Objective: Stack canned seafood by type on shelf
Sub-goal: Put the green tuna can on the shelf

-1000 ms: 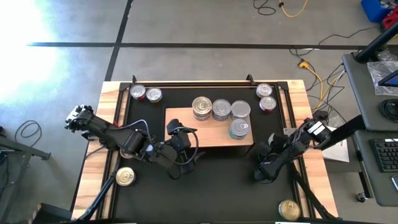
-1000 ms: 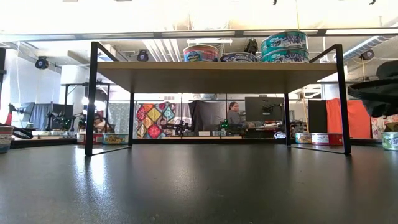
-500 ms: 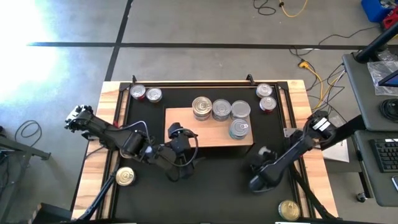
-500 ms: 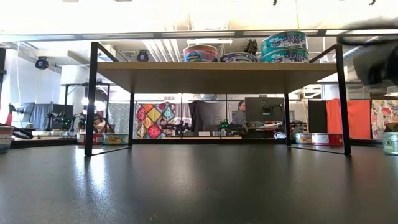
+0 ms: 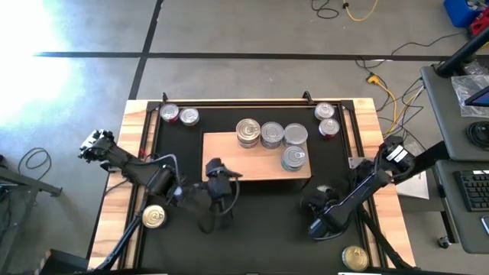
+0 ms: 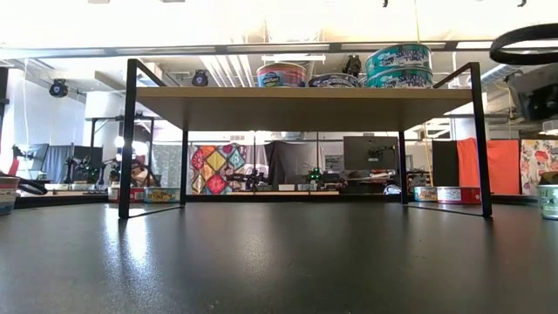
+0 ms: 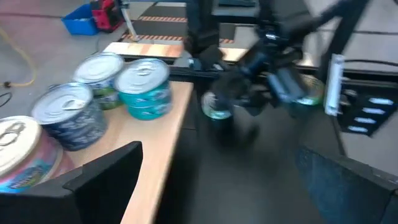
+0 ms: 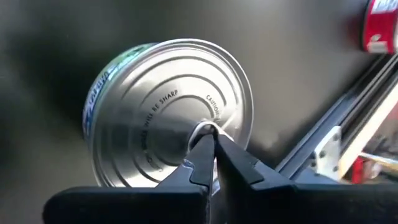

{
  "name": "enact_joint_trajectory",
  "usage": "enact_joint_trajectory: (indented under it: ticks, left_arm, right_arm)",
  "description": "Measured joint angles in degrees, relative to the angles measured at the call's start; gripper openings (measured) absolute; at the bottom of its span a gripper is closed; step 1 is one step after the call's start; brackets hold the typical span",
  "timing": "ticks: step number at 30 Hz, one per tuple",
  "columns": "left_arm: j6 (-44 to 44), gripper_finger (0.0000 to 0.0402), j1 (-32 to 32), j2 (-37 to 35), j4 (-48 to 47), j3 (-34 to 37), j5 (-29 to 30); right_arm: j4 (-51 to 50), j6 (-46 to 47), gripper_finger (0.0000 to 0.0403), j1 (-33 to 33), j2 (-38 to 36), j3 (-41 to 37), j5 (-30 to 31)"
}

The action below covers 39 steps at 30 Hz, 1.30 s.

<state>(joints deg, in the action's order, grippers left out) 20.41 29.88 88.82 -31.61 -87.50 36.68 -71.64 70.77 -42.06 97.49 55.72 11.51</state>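
Right gripper (image 8: pixel 208 155) lower right, fingers pinched shut on the silver round tin's (image 8: pixel 168 112) pull-tab; left gripper (image 5: pixel 221 200) lower centre, fingers wide, empty

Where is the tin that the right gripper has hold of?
In the high view the tin hangs from the right gripper over the black mat, just off the shelf's near right corner.

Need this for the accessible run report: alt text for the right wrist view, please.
The right gripper, shut, pinches the pull tab of a silver-lidded tin with a teal label, filling most of the frame over the black mat. A red-labelled tin sits at the edge, beside the table's metal rail.
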Motion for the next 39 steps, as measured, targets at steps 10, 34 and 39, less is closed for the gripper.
enact_joint_trajectory:
  ticks: [10,34,39]
  left_arm:
    - [13.6,0.0400,11.0,0.1,-10.1,0.6,2.9]
    - [32.2,0.0383,18.1,16.4,-5.5,5.0,-4.7]
    - [30.4,0.0382,18.6,17.4,-5.5,5.0,-4.8]
  right_arm:
    - [9.4,-4.2,0.0013,-1.7,0.3,15.7,-1.7]
    - [-6.0,-12.6,0.0013,-10.9,0.1,7.3,0.6]
    - [6.1,-24.0,0.0013,-10.7,0.1,3.4,-2.1]
